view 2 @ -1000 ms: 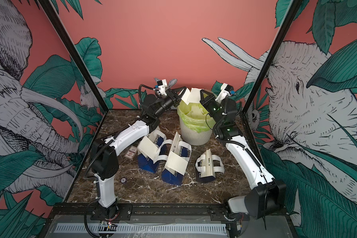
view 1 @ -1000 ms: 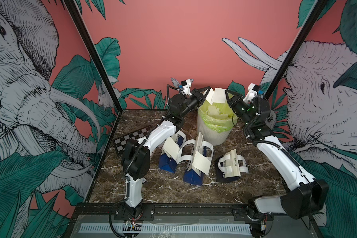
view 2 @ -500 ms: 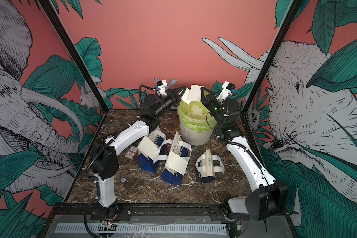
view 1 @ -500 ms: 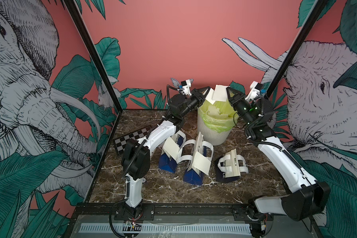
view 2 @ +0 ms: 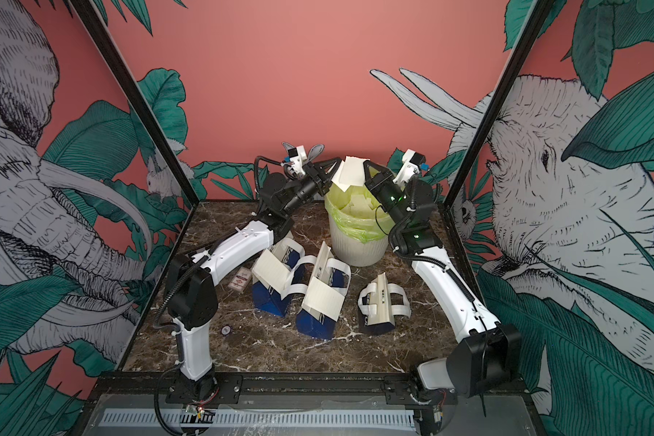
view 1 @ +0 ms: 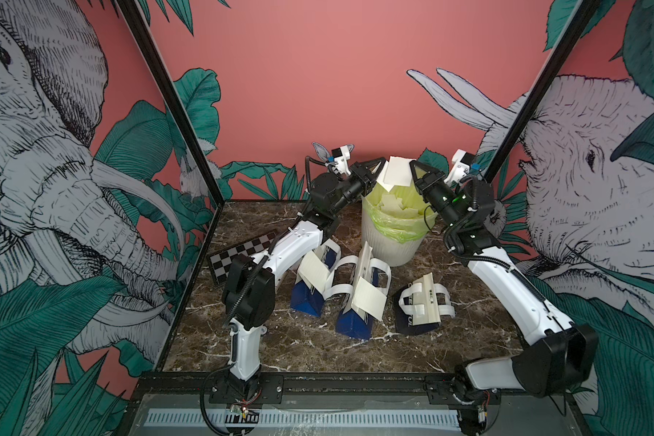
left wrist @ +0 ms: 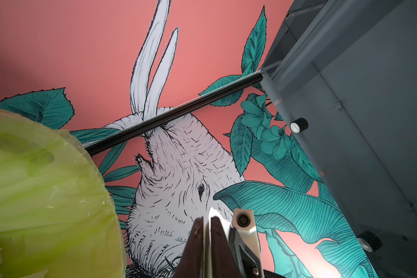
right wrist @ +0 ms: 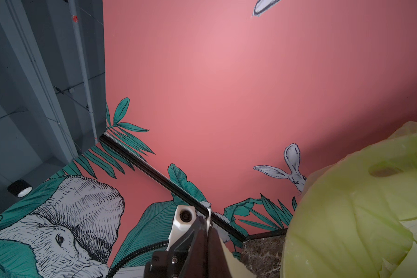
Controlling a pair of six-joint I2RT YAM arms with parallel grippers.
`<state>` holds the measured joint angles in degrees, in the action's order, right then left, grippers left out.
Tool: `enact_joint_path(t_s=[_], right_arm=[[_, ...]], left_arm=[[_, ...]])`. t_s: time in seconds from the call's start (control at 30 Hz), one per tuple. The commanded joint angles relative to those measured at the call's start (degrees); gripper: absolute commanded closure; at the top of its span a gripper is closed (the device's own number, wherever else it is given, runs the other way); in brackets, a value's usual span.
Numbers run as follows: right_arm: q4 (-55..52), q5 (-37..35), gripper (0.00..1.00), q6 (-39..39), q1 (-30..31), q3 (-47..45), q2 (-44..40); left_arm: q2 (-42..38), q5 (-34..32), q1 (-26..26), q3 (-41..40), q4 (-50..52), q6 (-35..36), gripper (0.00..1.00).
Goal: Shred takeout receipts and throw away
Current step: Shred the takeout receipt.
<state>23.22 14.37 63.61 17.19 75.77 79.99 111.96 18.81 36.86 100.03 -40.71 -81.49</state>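
Two thin white receipt [view 1: 397,171] pieces — uneven lower edge — above green-lined bin [view 1: 393,249]

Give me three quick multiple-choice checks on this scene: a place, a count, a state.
1. Where are the receipt pieces? A. above the bin B. inside a bag C. on the checkerboard
2. How many blue bags are there? A. two B. three C. four
3. What is the bin's state? A. empty B. tipped over C. upright, holding paper scraps
Answers: 1 A, left gripper and right gripper hold them over the green liner; 2 B, three lie in a row; 3 C, white scraps show inside.
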Motion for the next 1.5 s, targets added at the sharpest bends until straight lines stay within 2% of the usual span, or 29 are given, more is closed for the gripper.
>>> enact_joint_path(t_s=[0.0, 0.8, 0.93, 1.1, 1.2, 1.3, 1.33, 1.47], right_arm=[[2.4, -0.2, 1.0, 5.5, 0.2, 1.4, 0.4], [3.8, 1.6, 1.0, 4.2, 2.2, 2.7, 3.2], [3.6, 0.7, 1.0, 3.4, 2.3, 2.2, 2.6], [2.0, 0.6, 1.0, 0.0, 2.2, 2.1, 1.5], [0.4, -0.5, 1.0, -7.1, 2.2, 0.7, -1.0], [-4.2, -2.2, 0.6, -21.0, 1.9, -2.4, -6.2], [-6.0, -2.6, 0.51, -27.9, 1.8, -3.3, -8.3], [-12.6, 0.3, 0.37, -53.1, 1.8, -5.5, -15.6]], left_arm=[[-0.3, 0.2, 0.3, 0.5, -3.4, -1.7, 0.89], [0.3, 0.6, 0.3, 0.5, -3.1, -2.3, 0.89], [0.2, 1.0, 0.3, 0.4, -2.9, -2.2, 0.93], [0.2, 1.6, 0.2, 0.5, -2.1, -1.3, 1.0], [-0.5, 2.8, 0.0, 0.9, -0.7, 1.5, 1.0], [-2.0, 6.4, -1.0, 2.6, 4.1, 10.9, 1.0], [-2.8, 8.2, -1.3, 3.8, 7.3, 16.3, 1.0], [-5.0, 13.2, -1.4, 12.1, 28.4, 42.5, 1.0]])
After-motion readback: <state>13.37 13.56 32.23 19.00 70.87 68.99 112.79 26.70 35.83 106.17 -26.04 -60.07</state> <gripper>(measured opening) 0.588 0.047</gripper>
